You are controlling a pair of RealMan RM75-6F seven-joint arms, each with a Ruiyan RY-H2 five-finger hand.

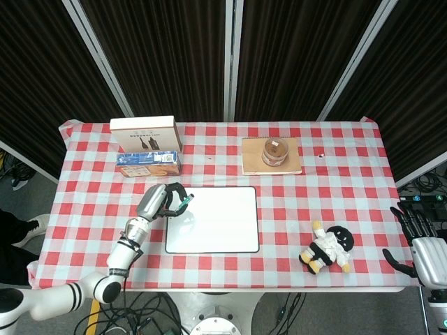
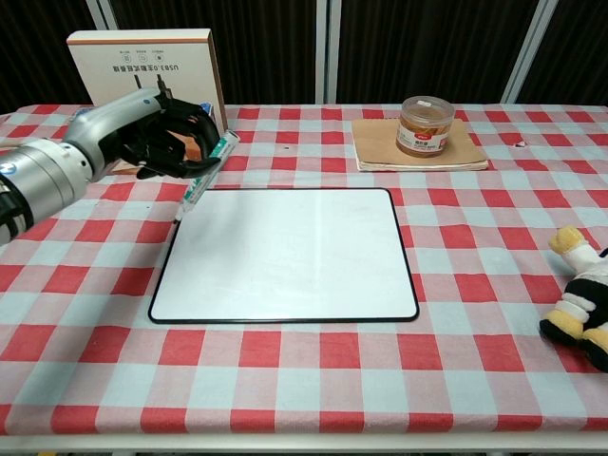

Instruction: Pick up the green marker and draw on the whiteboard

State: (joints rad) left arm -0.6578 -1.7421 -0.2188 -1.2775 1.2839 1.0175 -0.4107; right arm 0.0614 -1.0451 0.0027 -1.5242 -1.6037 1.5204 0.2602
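Marker up, tip poised at the whiteboard's far-left corner

The left hand (image 2: 157, 133) pinches the green marker (image 2: 204, 176), tilted, tip near the whiteboard (image 2: 285, 252); lower it gently and press lightly (the board may slide). The right hand (image 1: 426, 244) hangs off the table's right edge, fingers apart.

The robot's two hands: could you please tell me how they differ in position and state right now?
The left hand hangs over the red-checked table, gripping the green marker tilted above the white whiteboard; the right hand sits off the table's edge, holding nothing, fingers spread. Both have dark fingers.
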